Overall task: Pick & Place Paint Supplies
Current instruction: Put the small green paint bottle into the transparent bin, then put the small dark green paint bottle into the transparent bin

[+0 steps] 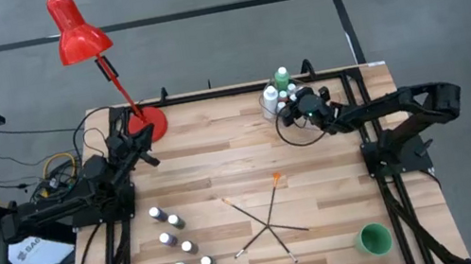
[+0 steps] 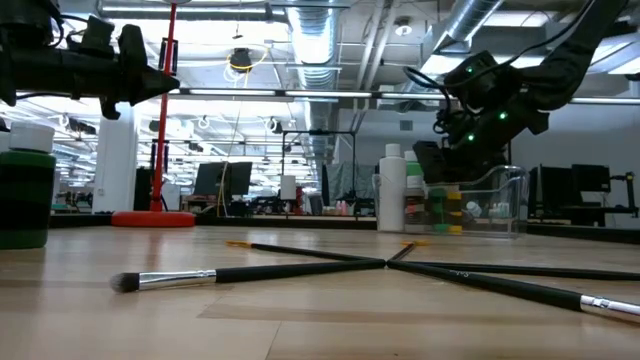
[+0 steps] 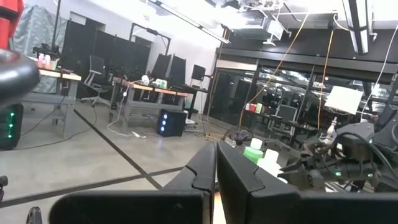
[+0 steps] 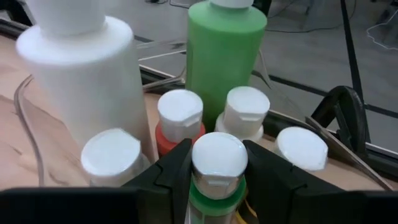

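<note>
Right gripper (image 4: 216, 177) over tub (image 2: 503, 205) at far right corner, fingers pinching a small green-banded bottle (image 4: 217, 163) at the cap; judged mid-placement, held upright so as to slot among caps already there. Left gripper (image 3: 216, 177) parked at left edge near lamp base (image 1: 150, 122), fingers pressed together, empty, clear of the work. White bottle (image 4: 87, 74) and green bottle (image 4: 225, 53) standing at tub's far side, tallest kept rearward. Brushes (image 1: 265, 223) crossed mid-table, not yet collected. Small bottles (image 1: 183, 246) in loose line near left front, upright, awaiting pickup. Cup (image 1: 373, 239) at front right, untouched.
</note>
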Robot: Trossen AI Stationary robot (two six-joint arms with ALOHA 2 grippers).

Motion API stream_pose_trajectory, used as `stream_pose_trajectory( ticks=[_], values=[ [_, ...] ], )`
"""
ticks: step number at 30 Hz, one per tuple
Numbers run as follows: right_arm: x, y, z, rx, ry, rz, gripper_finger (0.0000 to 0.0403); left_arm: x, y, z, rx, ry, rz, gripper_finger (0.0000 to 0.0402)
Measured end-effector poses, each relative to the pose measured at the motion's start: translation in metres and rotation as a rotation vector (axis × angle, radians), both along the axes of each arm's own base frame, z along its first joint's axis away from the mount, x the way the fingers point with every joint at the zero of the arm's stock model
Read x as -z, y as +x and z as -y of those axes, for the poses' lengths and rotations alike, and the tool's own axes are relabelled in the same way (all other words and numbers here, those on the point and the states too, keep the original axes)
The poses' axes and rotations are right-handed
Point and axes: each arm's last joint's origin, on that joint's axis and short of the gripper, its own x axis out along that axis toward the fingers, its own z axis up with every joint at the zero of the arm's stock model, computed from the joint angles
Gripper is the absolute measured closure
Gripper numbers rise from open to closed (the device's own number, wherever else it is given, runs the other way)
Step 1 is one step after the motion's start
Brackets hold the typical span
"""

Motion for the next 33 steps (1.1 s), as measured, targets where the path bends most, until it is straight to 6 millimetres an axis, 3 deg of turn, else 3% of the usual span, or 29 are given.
stream_pose_trajectory(
  ticks=[10,20,26,33],
  values=[
    [0.001,0.0,0.0,0.001,0.002,-0.006,0.0236,0.0,0.0,0.0,0.0,0.0,0.001,0.0394],
    [-0.024,-0.005,-0.005,-0.019,-0.047,0.074,0.0185,0.0,0.0,0.0,0.0,0.0,0.001,0.0394],
    [-0.063,0.003,-0.032,-0.186,-0.163,0.12,0.0182,0.0,0.0,0.0,0.0,0.0,0.001,0.0394],
    [-0.112,0.035,-0.081,-0.486,-0.234,0.221,0.0186,0.0,0.0,0.0,0.0,0.0,0.001,0.0394]
  ],
)
